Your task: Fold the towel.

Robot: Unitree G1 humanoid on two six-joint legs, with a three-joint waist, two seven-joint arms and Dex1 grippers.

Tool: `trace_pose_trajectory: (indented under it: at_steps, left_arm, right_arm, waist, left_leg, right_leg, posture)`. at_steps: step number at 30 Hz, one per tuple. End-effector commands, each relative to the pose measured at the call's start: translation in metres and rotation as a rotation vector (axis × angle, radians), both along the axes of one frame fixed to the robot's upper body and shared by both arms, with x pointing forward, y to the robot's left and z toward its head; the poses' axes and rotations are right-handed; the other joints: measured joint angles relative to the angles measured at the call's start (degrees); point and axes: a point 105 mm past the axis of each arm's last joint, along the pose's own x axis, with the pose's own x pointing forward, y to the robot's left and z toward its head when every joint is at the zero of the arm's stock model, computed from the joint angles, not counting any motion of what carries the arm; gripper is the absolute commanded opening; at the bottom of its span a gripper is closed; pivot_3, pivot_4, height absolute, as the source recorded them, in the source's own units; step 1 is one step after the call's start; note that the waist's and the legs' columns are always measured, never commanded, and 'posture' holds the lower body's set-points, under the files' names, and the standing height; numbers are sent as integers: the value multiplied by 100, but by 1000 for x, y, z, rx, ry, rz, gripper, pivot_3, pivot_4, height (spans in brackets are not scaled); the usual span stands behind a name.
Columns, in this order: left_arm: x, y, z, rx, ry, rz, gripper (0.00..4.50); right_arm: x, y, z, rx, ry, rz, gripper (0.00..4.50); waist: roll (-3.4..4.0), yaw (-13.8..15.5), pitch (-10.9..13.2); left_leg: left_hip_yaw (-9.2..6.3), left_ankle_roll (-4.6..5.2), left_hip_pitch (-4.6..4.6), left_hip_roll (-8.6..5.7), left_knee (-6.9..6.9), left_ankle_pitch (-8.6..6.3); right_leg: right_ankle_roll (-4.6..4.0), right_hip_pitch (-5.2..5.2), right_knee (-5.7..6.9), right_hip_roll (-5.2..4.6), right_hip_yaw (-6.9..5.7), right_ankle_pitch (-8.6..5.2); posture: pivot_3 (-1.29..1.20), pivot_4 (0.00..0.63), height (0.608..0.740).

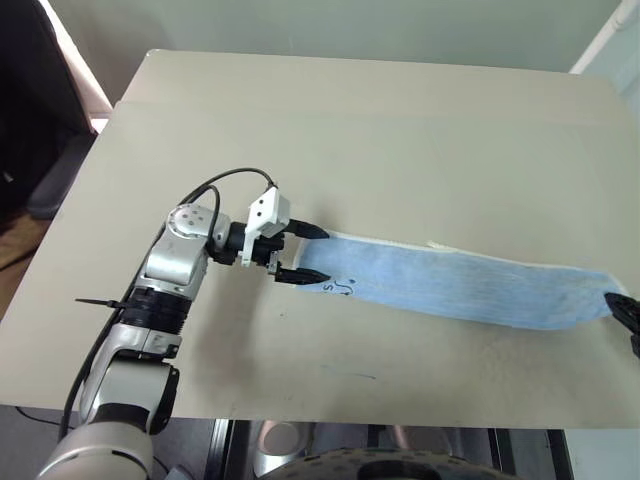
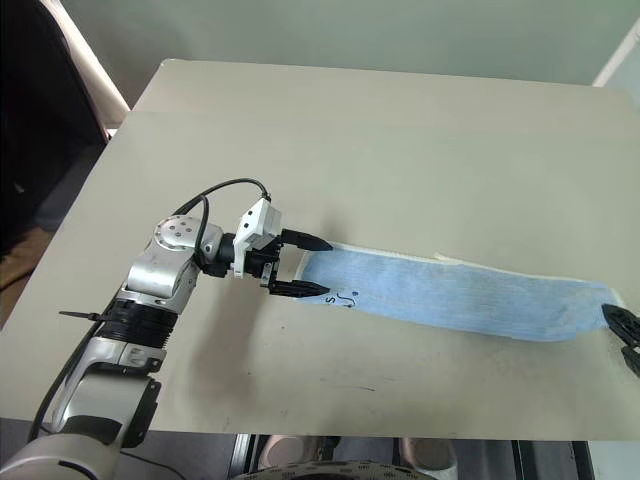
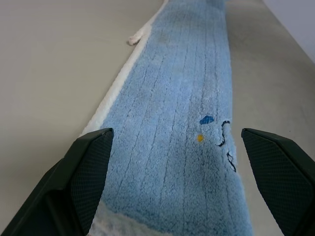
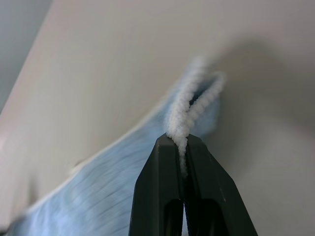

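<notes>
Two grippers at the towel (image 1: 470,290), one at each end. Towel: long narrow light blue strip, folded lengthwise, lying flat across the near half of the bench (image 1: 360,130), running slantwise from mid-bench out to the bench's right edge. White edging visible along the far long side of the towel; small dark printed mark near its left end.

Left gripper (image 1: 301,252): released, jaws spread wide, straddling the towel's left end. One fingertip past the far edge of the towel, the other over the near edge next to the printed mark. Nothing pinched; from the left wrist, both fingers (image 3: 83,172) flank the blue terry with cloth lying between them, untouched as far as can be told.

Right gripper (image 4: 182,147): clenched on the towel's right end at the bench's right edge. From the right wrist, black fingers pressed together on a doubled-over white hem, cloth rising out of the tips. That end bunched and narrowed where gripped, lifted slightly off the bench.
</notes>
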Motion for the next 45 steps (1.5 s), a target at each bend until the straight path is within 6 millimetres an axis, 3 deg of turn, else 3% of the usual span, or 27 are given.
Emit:
trace_pose_trajectory:
  at_steps: [1,7,10,13,17,25,29,40,45]
  left_arm:
    - [0,0,5,7,-29,-9,4500]
    - [0,-1,4,6,-26,-8,4500]
    - [0,-1,4,7,-26,-7,4500]
    - [1,-3,4,5,-26,-9,4500]
    - [1,-6,4,5,-31,-12,4500]
    - [1,-3,5,12,-33,-4,4500]
    - [1,-2,6,10,-35,1,4500]
    - [3,1,7,6,-48,21,4500]
    - [4,1,6,7,-47,22,4500]
  right_arm:
    - [3,30,25,-64,-68,193,17]
    - [10,73,44,-101,-124,412,17]
    - [15,90,45,-104,-124,477,17]
    - [20,111,36,-117,-103,557,17]
    - [25,128,6,-139,-43,618,17]
    - [38,135,-16,-134,-19,601,17]
    - [39,141,-22,-248,-39,639,17]
    - [29,158,-23,-286,-89,712,17]
    - [24,155,-16,-279,-107,689,17]
  waist:
    - [0,-1,-1]
    - [0,3,0]
    - [0,-1,0]
    - [0,-6,0]
    - [0,9,0]
    - [4,2,1]
    - [4,1,0]
    - [4,-5,0]
    - [4,-4,0]
  left_leg:
    - [0,0,0,0,0,0]
    - [2,6,-2,-1,3,-2]
    - [2,6,0,0,2,-3]
    - [2,6,1,0,5,-2]
    - [0,11,1,1,5,2]
    - [3,16,1,1,14,4]
    - [4,16,3,2,16,6]
    - [4,14,4,4,21,22]
    - [3,12,4,4,20,29]
  right_leg:
    - [-1,1,0,0,0,-1]
    - [3,4,-3,-2,0,-5]
    - [3,4,-2,0,-1,-5]
    - [3,4,0,0,-1,-4]
    - [8,6,1,-2,-3,-3]
    - [16,7,3,-6,-3,5]
    - [10,7,4,-5,-5,10]
    - [1,7,2,-4,-5,39]
    - [-2,7,3,-2,-5,44]
  posture:
    - [0,150,740]
    - [0,150,740]
    - [0,150,740]
    - [0,150,740]
    - [0,150,740]
    - [0,150,740]
    - [0,150,740]
    - [0,150,740]
    - [0,150,740]
